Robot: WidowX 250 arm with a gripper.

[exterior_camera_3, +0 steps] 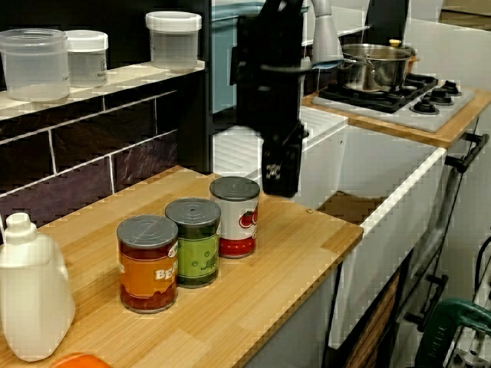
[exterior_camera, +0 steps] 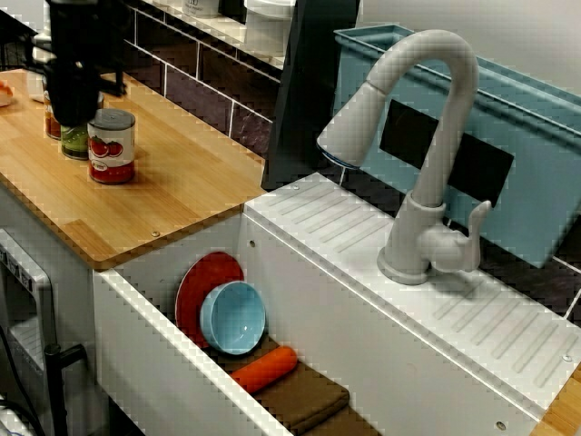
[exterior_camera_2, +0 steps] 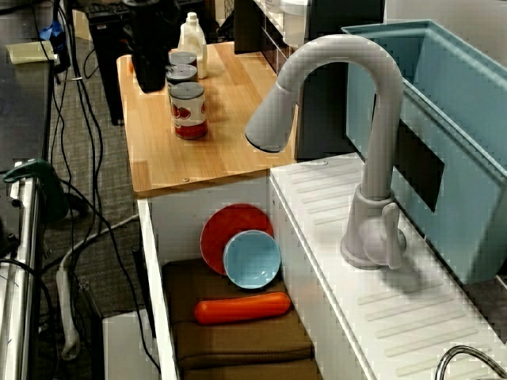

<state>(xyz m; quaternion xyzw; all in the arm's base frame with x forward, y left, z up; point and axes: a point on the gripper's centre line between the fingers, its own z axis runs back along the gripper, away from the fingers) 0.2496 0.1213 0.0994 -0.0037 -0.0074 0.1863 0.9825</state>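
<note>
My black gripper (exterior_camera_3: 280, 178) hangs over the wooden counter (exterior_camera_3: 291, 253), nothing visibly in it. Its fingers merge into one dark block, so I cannot tell their state. Three cans stand in a row by it: a tomato can (exterior_camera_3: 235, 216), a green can (exterior_camera_3: 193, 241) and an orange-labelled can (exterior_camera_3: 147, 263). In the counter-level view the gripper is just right of and behind the tomato can. From the sink-side view the gripper (exterior_camera: 73, 86) covers the cans behind the tomato can (exterior_camera: 112, 145). Seen from above the sink, the gripper (exterior_camera_2: 150, 67) is left of the tomato can (exterior_camera_2: 189, 111).
A white sink (exterior_camera_2: 158, 261) adjoins the counter, holding a red plate (exterior_camera_2: 226, 229), a blue bowl (exterior_camera_2: 252, 259), an orange carrot-like piece (exterior_camera_2: 242, 307) and brown cloth (exterior_camera_2: 238, 340). A grey faucet (exterior_camera_2: 372, 158) arches over it. A white bottle (exterior_camera_3: 31, 295), ledge jars (exterior_camera_3: 34, 65) and a stove pot (exterior_camera_3: 374, 67) stand around.
</note>
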